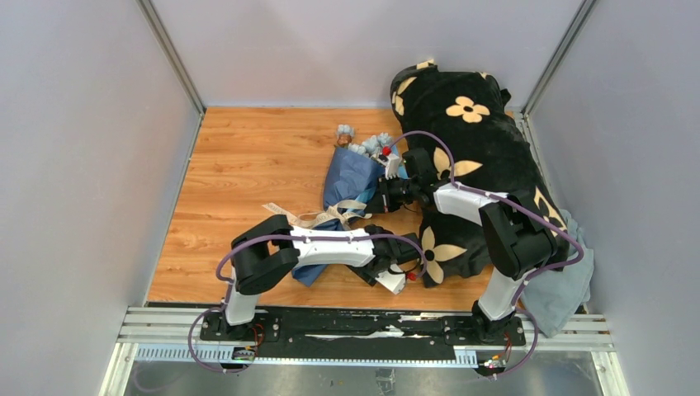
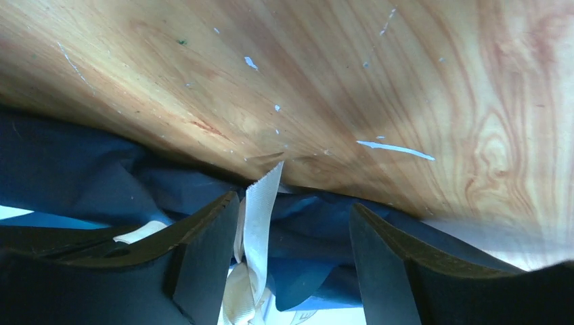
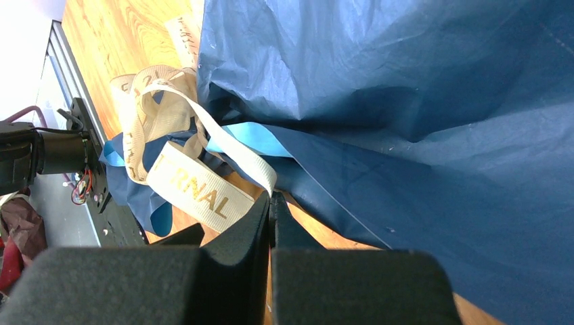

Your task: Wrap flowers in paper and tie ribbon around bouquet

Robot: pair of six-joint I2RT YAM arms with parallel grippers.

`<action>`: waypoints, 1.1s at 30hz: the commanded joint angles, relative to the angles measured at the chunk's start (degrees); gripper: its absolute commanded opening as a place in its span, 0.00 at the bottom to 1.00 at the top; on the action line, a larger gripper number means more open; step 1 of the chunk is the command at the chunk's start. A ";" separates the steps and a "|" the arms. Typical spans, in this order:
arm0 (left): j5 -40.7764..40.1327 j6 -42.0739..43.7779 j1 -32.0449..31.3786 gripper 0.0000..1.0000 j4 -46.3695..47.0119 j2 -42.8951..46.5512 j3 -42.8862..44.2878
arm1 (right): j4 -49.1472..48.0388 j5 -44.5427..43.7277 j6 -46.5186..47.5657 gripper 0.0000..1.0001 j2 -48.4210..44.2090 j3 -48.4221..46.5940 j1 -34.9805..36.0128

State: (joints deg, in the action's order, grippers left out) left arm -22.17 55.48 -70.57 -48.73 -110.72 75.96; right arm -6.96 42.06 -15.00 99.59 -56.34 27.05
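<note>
**Left hand** [image 2: 292,211]: open, fingers spread. The ribbon [image 2: 260,203] tail stands between them, against one finger, with navy paper [image 2: 81,169] just below.

**Right hand** [image 3: 271,198]: closed, pinching a ribbon strand at its tips. The bouquet [image 1: 351,175] lies just beyond on the tabletop [image 2: 338,81].

**Step, judged:** tying.

**Handling:** hold tension with the right hand. Close the left hand squarely on the tail alone, catching no paper.

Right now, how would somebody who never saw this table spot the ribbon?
Find the wooden table, then the navy paper bouquet lying near its middle. At the cone's narrow near end sits the ribbon: a flat cream band in loose loops, the only thing with gold letters.
</note>
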 commanded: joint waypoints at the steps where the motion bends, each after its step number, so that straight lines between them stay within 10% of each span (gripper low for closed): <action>1: -9.59 -0.45 -1.83 0.68 -1.03 -2.18 2.07 | -0.60 1.07 0.50 0.00 -0.59 0.36 0.90; 33: -25.29 13.15 2.71 0.62 13.92 -6.61 -9.41 | 0.63 2.66 1.47 0.00 -1.51 -0.47 0.90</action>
State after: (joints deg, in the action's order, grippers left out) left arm -42.59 65.63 -69.63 -32.16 -114.50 69.56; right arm -7.64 43.59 -14.94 99.59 -56.34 27.05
